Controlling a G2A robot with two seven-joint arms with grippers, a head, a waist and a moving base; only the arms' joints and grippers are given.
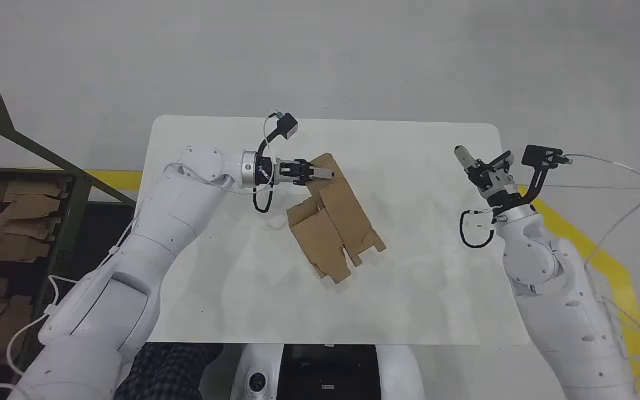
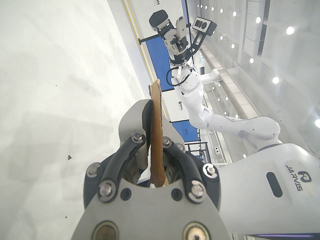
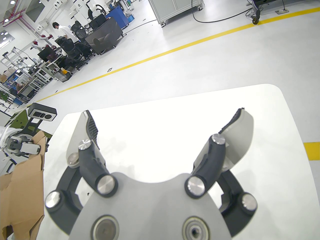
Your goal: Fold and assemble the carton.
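Note:
A brown cardboard carton (image 1: 332, 222) lies partly folded near the middle of the white table (image 1: 420, 170). My left gripper (image 1: 318, 173) is shut on the carton's far flap, which stands edge-on between its pads as a thin brown strip, the flap (image 2: 156, 126). The carton (image 3: 22, 183) also appears in the right wrist view, with the left gripper (image 3: 33, 148) clamped on its upper edge. My right gripper (image 3: 162, 123) is open and holds nothing, raised over the table's right edge, far from the carton. In the top view the right gripper (image 1: 478, 160) sits at the right rim.
A rack with more flat cardboard (image 1: 30, 215) stands off the table's left side. Yellow floor tape (image 1: 110, 180) runs past both table ends. Bare table surface lies between the carton and the right arm.

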